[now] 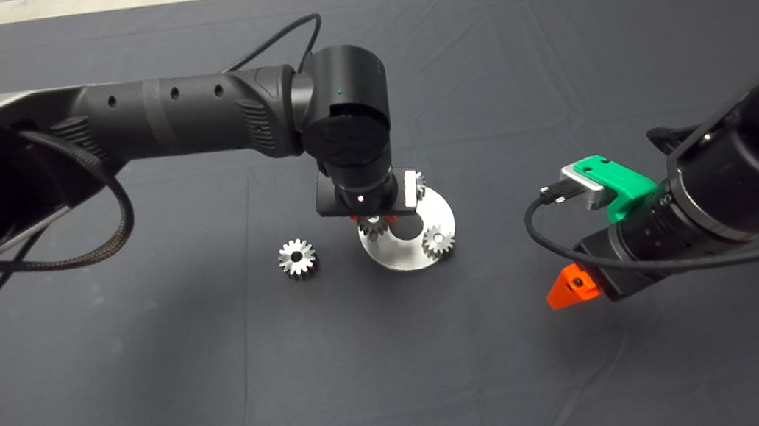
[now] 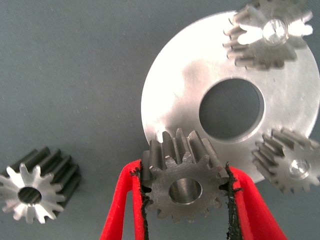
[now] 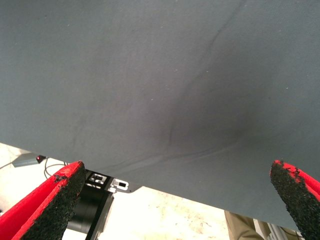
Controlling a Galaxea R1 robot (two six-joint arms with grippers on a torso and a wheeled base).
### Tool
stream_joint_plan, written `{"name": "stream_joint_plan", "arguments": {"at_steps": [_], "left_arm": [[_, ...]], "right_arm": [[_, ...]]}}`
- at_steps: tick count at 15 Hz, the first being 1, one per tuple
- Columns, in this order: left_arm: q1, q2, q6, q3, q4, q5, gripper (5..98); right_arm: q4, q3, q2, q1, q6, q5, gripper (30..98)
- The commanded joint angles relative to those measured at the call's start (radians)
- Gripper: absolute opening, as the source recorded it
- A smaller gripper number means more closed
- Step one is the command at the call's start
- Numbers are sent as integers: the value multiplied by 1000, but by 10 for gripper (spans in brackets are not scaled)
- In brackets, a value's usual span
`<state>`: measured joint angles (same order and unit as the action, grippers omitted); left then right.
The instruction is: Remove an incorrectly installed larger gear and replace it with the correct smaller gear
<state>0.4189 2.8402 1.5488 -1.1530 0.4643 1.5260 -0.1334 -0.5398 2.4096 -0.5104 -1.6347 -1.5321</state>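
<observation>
Dark grey cloth, lightly creased, covers the table as a mat (image 1: 156, 422), with pale floor showing past its far edge. Near the middle of the mat lies a round silvery metal plate (image 1: 401, 258) with a large hole through its centre. The left arm reaches in from the left side and bends down over this plate, so that in the head view its wrist hides much of the plate's far-left rim. The left gripper (image 2: 185, 200) is clamped on a silvery toothed gear, one red finger (image 2: 122, 210) pressed against the teeth on each side; the left wrist view shows this gear (image 2: 182, 182) with a dark centre hole, sitting at the plate's edge and partly overlapping the rim. Whether it is the larger gear or the smaller gear cannot be told for sure from these views, nor whether it is seated on the plate or lifted just off it. Two more gears stand on the plate, each on a shiny pin: one (image 2: 270, 35) on the far side of the centre hole and one (image 2: 290, 162) beside the held gear. A fourth gear (image 1: 297, 259) lies alone on the cloth, just to the left of the plate and not touching it. The right gripper (image 3: 175, 200) hangs above bare cloth well to the right of the plate, its fingers spread wide apart and holding nothing.
</observation>
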Motion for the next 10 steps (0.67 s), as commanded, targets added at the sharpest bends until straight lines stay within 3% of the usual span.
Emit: {"name": "stream_joint_plan", "arguments": {"at_steps": [1, 5, 8, 10], "left_arm": [[-1, -9, 16, 30, 13, 23, 257], [-19, -12, 17, 30, 17, 23, 257], [-34, -10, 16, 26, 58, 22, 257], [-34, -9, 6, 10, 62, 22, 257]], "right_arm": [[31, 1, -28, -57, 4, -57, 977], [41, 6, -36, -63, 4, -56, 977], [41, 6, -34, -63, 4, -56, 977], [41, 6, -32, -63, 4, -57, 977]]}}
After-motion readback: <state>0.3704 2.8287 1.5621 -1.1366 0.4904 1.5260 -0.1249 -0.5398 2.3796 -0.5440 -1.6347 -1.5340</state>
